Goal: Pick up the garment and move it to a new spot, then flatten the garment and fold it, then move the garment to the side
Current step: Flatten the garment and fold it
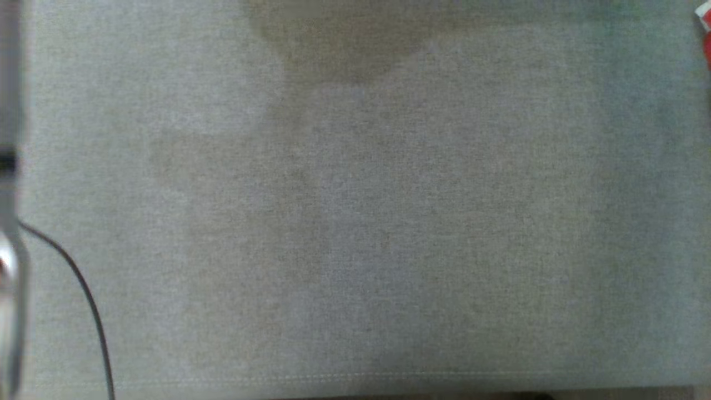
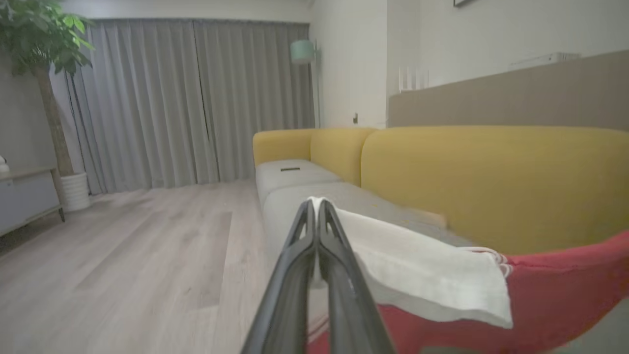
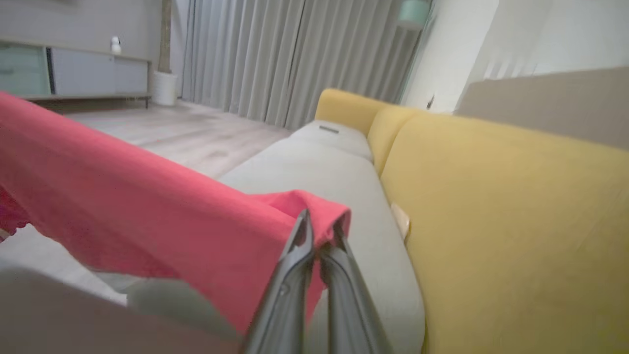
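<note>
The garment is red with a white panel, and it hangs stretched above the grey sofa seat. In the left wrist view my left gripper is shut on the tip of the white panel. My right gripper is shut on a bunched red edge of the garment, which spans away to the left in the right wrist view. In the head view a small red and white scrap of the garment shows at the top right corner, above the bare grey seat.
The yellow sofa backrest runs along the seat's far side. A thin black cable curves down the head view's left side beside a blurred grey upright. Wooden floor, a potted plant and curtains lie beyond.
</note>
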{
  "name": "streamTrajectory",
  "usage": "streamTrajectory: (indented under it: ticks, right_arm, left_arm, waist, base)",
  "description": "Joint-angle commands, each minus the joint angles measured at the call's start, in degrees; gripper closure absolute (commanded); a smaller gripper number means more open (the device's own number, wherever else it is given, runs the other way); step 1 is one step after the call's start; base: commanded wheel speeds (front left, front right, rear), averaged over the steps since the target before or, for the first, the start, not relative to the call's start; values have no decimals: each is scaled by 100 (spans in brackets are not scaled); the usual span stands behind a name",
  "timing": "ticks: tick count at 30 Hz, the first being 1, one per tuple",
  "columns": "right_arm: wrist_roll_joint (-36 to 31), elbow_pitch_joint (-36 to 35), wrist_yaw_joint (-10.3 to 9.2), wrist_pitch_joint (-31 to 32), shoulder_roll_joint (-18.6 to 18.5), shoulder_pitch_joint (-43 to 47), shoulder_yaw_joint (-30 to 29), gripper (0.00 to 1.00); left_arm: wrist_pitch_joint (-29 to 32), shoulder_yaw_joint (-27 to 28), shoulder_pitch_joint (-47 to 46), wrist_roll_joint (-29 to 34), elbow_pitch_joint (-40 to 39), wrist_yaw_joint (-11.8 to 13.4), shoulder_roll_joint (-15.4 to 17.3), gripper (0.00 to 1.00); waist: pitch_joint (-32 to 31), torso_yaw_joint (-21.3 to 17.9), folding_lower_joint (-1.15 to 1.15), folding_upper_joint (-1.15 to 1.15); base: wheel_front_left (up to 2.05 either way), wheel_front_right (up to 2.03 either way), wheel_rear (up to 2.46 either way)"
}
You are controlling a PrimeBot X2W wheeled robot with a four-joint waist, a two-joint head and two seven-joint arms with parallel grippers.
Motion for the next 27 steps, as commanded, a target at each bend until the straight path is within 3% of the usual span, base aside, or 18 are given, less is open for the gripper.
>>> streamTrajectory:
  ticks: [1,12,15,20,27]
  right_arm:
    - [96,-108,-4,-48,67,91,80,100]
    - [1340,256,-4,195,-405,1686,2043,100]
    - [2053,-71,-4,594,-651,2174,2857,100]
    - [3173,-985,-4,1087,-1477,2741,3939,100]
    - [4060,-1853,-4,1341,-2236,3222,4724,100]
  left_arm:
    - [-28,83,17,-17,-258,9,314,100]
    - [-29,-506,2671,-152,-764,8,701,100]
    - [-29,-872,3172,-319,-828,8,838,100]
    - [-29,-1526,3615,-537,-912,8,1161,100]
    - [-29,-2084,4094,-880,-1273,8,1663,100]
  waist:
    - [-56,24,-1,0]
    - [-868,151,-1,0]
    - [-1108,187,-1,0]
    - [-1440,230,-1,0]
    - [-1838,212,-1,0]
  base:
    - [0,0,0]
    - [0,0,0]
    - [0,0,0]
    - [0,0,0]
    - [0,0,0]
